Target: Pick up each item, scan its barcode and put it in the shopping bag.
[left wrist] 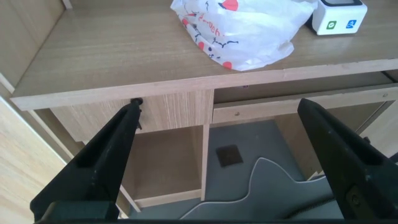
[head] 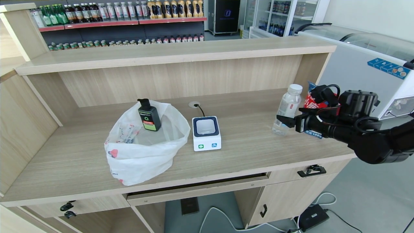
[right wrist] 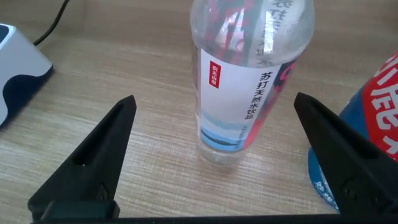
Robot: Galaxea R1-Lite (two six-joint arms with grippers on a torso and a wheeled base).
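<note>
A clear water bottle (head: 287, 109) with a white cap stands upright at the right end of the wooden counter (head: 245, 152). My right gripper (head: 290, 122) is open just short of it, and the bottle (right wrist: 249, 81) stands ahead of the wide-spread fingers (right wrist: 93, 162). A red and blue snack bag (head: 312, 102) stands to the right of the bottle. The white shopping bag (head: 145, 145) lies open on the left with a dark pump bottle (head: 148, 116) inside. The white barcode scanner (head: 206, 132) sits mid-counter. My left gripper (left wrist: 217, 162) hangs open above the level of the counter's front edge.
A raised wooden back ledge (head: 174, 53) runs behind the counter. Drawers and a cabinet door (head: 284, 197) sit below the front edge, with cables on the floor. The scanner's cable (head: 201, 110) runs into a hole in the counter.
</note>
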